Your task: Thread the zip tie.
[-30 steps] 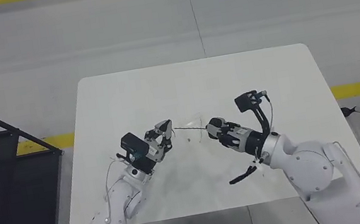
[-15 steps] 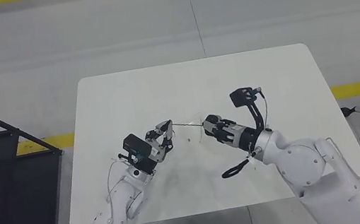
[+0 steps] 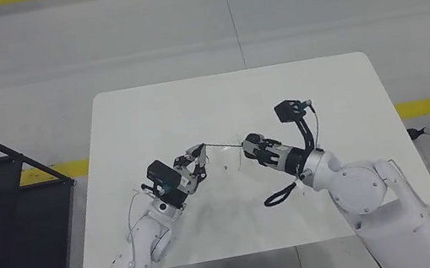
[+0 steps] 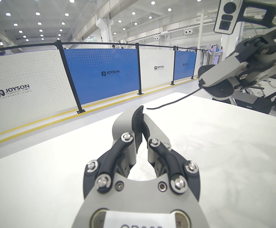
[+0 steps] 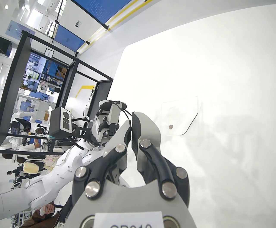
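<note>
The right claw (image 3: 248, 145) is clamped on one end of the zip tie (image 4: 170, 103), its two dark pads pressed flat together in its own wrist view. It hangs above the middle of the desk (image 3: 319, 91), about midway between the far edge and the near one. From those fingertips the tie runs out as a thin black strand toward the desk's left edge, sagging slightly and held off the surface. Its free tip ends just beside the fingertips of the left claw (image 4: 141, 112) - close to them, though I cannot tell whether it touches. The left claw is closed as well, with its ribbed pads meeting at the tips and a narrow slit between the fingers lower down. It sits a little to the left of the desk's middle, well in from the left edge, with its fingers aimed diagonally toward the far edge and the right, so that the right claw is off to their right side. On the desk below them lies a clear sheet (image 5: 183, 109) with a thin black line (image 5: 189, 125) curving across it - what that line is I cannot tell.
</note>
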